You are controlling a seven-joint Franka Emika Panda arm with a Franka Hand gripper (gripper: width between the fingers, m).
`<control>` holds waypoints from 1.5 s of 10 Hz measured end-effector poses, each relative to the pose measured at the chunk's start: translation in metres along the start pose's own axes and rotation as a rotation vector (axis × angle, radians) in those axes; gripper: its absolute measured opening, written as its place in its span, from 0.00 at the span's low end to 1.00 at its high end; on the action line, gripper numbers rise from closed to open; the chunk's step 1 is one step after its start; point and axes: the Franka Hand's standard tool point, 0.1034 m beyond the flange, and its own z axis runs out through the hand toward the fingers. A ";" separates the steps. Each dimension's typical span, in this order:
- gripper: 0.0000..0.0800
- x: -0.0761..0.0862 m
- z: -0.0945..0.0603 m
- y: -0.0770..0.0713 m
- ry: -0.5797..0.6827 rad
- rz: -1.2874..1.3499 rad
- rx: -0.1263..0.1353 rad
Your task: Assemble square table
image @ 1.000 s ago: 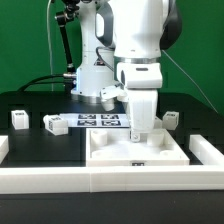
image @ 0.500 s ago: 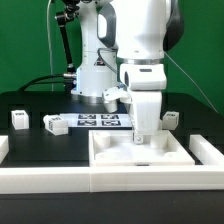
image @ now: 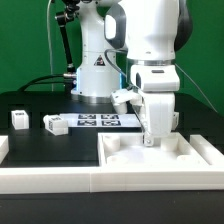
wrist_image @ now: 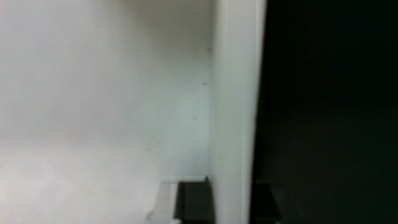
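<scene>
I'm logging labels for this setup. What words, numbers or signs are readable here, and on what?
No readable words or numbers anywhere.
Marker board: black-and-white tag patterns, no text.
Leg: a tag, too small to read.
Wrist view: blurred, nothing written.

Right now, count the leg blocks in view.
3: one leg near the exterior view's left edge, a second leg beside the marker board, a third partly hidden just right of the arm. Others may hide behind the arm.

exterior: faces arm [image: 150, 40], mid-range | wrist: close on square table [wrist_image: 89, 100] | shared: square table
</scene>
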 end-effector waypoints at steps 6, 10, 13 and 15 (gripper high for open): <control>0.07 0.012 -0.001 0.000 -0.004 0.010 0.022; 0.58 0.011 0.000 0.000 -0.005 0.012 0.023; 0.80 0.011 -0.010 0.005 -0.005 0.025 0.004; 0.81 0.015 -0.028 -0.001 -0.004 0.122 -0.029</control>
